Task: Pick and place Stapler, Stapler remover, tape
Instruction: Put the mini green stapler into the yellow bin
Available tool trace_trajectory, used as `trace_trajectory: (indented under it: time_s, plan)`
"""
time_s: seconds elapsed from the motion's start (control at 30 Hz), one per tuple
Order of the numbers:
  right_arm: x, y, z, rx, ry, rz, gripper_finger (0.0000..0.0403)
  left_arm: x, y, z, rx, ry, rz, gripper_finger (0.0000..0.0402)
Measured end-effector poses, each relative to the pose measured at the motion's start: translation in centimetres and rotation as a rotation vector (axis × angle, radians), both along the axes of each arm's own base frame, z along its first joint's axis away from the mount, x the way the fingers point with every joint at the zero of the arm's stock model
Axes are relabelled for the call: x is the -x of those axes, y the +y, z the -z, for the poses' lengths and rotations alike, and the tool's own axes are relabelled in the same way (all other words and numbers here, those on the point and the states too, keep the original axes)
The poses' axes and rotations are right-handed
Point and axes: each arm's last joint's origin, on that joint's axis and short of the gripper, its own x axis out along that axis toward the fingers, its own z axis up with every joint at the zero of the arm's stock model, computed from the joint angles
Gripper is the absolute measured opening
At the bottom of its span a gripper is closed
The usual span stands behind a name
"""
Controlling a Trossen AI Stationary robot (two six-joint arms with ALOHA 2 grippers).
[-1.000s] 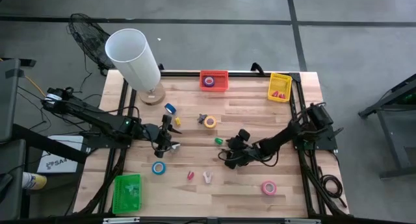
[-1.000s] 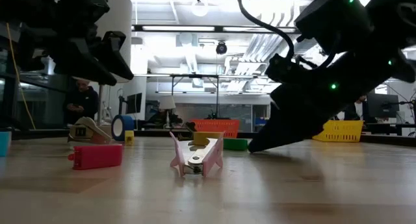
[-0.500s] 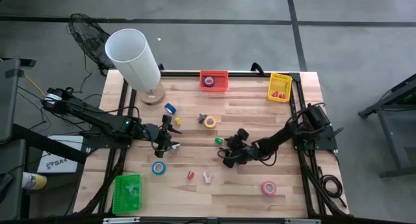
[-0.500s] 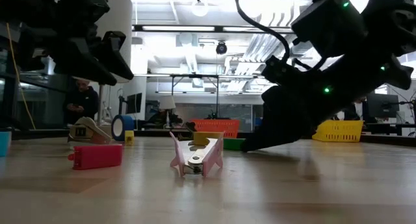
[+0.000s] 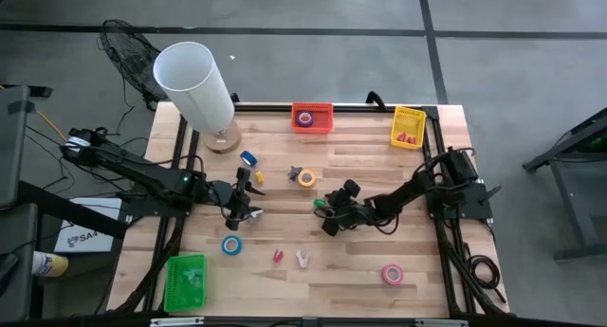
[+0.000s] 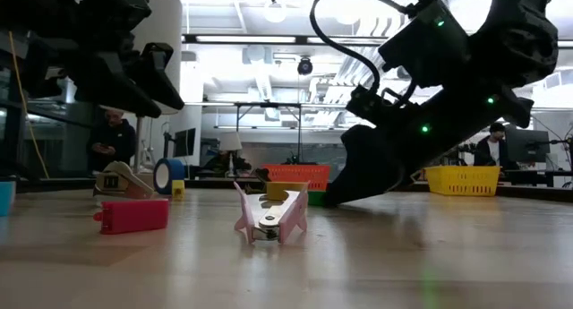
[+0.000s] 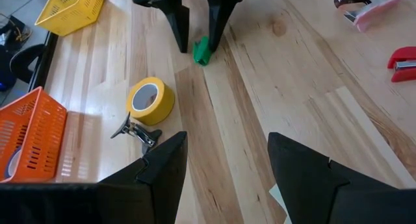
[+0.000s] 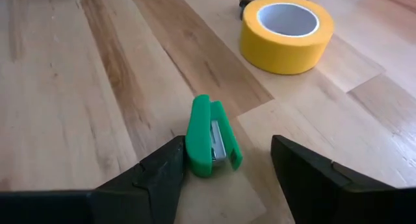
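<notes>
A small green stapler (image 8: 209,137), lying flat with its metal strip showing, sits between the right claw's (image 8: 224,169) open fingers, untouched

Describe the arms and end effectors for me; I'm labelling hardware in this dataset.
Both arms are dark, nearly black, jointed links. The left arm carries a small green indicator light, and black cables trail from the right arm near its base. Each end effector has two flat, dark, tapering fingers: the left end effector and the right end effector look alike.
</notes>
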Motion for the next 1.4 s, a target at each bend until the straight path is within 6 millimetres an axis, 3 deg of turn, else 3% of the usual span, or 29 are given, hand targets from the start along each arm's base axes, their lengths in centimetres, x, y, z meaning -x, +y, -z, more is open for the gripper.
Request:
trace_trajectory:
  time_s: [0.2,0.87,1.4]
  plan:
    - [-0.01,-0.06,0.01,0.004,0.004,-0.003,0.0181,0.0,0.0,0.0,0.0,0.0,0.0,0.0209]
    - [0.06,0.0,0.09,0.011,0.033,-0.033,0.0008,0.01,0.0,0.02,0.0,0.002,0.001,0.0209]
    - [0.02,0.1,0.07,-0.005,0.034,-0.07,0.0011,0.03,0.0,0.06,0.0,0.007,0.002,0.0209]
